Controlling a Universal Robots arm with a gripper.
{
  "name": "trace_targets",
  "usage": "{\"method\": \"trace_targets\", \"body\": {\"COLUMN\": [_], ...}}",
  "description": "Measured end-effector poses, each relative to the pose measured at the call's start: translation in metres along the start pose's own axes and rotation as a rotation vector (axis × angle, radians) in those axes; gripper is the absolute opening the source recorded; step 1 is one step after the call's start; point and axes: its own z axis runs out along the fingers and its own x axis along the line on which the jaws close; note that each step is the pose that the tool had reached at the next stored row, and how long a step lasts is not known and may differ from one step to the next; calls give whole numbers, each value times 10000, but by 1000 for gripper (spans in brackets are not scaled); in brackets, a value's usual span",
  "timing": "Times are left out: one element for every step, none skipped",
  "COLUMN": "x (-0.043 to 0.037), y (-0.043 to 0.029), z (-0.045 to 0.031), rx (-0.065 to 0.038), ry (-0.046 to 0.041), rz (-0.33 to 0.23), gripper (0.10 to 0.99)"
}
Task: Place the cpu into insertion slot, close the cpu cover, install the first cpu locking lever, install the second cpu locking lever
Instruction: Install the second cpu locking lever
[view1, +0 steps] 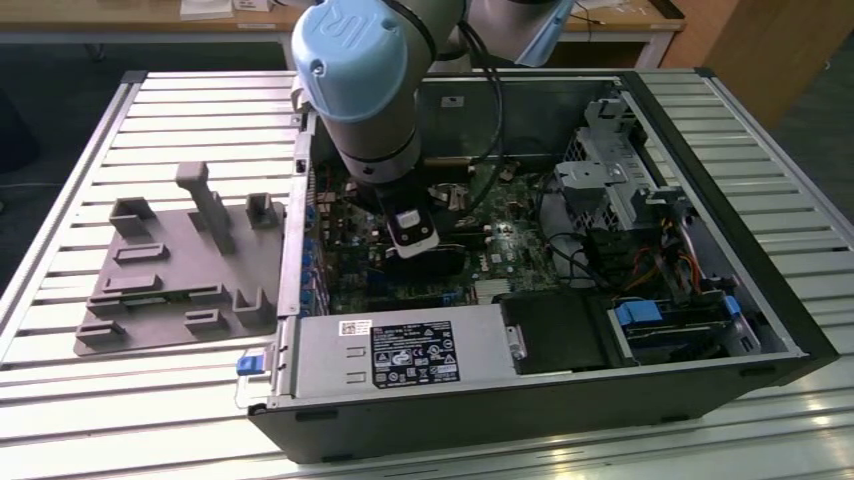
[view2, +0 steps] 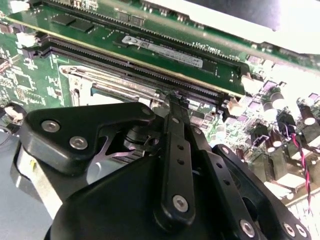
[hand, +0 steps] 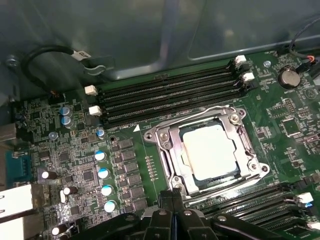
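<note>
In the second wrist view the pincer (view2: 172, 107) hides most of the cpu cover (view2: 107, 80); its fingertips' spacing is unclear.

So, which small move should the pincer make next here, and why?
Probably ease the pincer slightly down onto the lever beside the cover. The chip already lies under that closed cover, and the shut pincer hovers just by the lever; whether it is latched I cannot tell.

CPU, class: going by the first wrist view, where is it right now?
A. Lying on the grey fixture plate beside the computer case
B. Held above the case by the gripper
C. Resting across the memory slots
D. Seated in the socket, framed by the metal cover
D: in the first wrist view the cpu sits flat in the insertion slot, with the cpu cover lying around it.
</note>
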Motion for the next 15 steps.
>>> {"method": "trace_targets", "body": {"x": [1, 2, 2, 2, 2, 3, 3, 3, 3, 3, 3, 3, 3, 3, 3], "y": [-4, -6, -8, -9, -9, -10, -11, -11, -11, -11, -11, -11, -10, -9, -8], "z": [8, 15, 19, 22, 23, 26, 29, 29, 30, 31, 30, 30, 30, 29, 28], "rx": [5, 3, 2, 4, 7, 8, 8, 8, 8, 7, 9, 16, 32, 60, 97], "ry": [2, 3, 3, 3, 2, 2, 1, 1, 1, 0, 1, -2, -8, -16, -28], "rz": [0, 0, 0, 0, 0, 0, 0, -1, -1, 0, -1, -3, -5, -9, -17], "gripper": [102, 102, 102, 102, 102, 102, 102, 102, 102, 102, 102, 102, 102, 102, 102]}}
